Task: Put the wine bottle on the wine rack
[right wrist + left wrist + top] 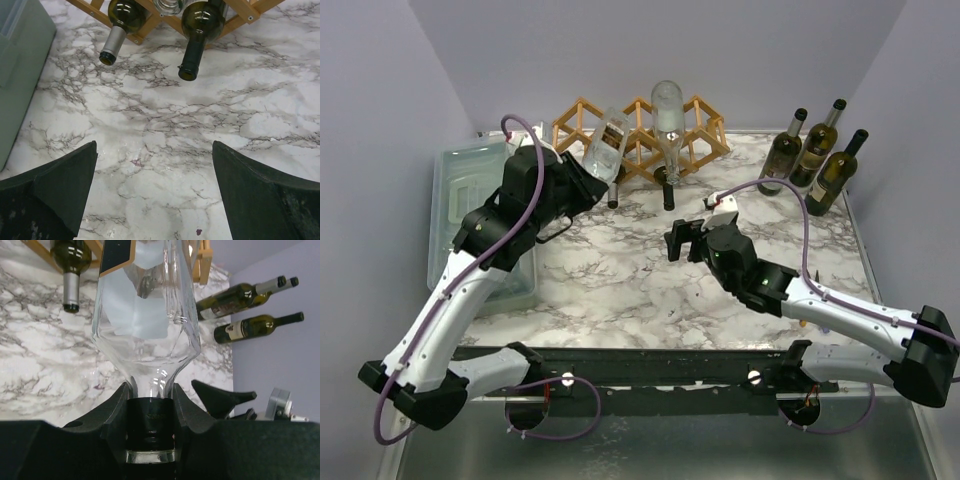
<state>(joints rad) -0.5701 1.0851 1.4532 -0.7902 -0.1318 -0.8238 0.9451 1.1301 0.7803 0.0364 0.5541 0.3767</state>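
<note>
My left gripper is shut on the dark-capped neck of a clear glass wine bottle. The bottle tilts up with its base over the left part of the wooden lattice wine rack; I cannot tell whether they touch. In the left wrist view the bottle fills the middle, with my gripper clamped at its neck and rack sticks behind. My right gripper is open and empty over the marble, in front of the rack; its wrist view shows it wide apart.
A second clear bottle and two dark bottles lie in the rack, necks pointing forward. Three dark bottles stand at the back right. A grey-green lidded box sits at the left, under my left arm.
</note>
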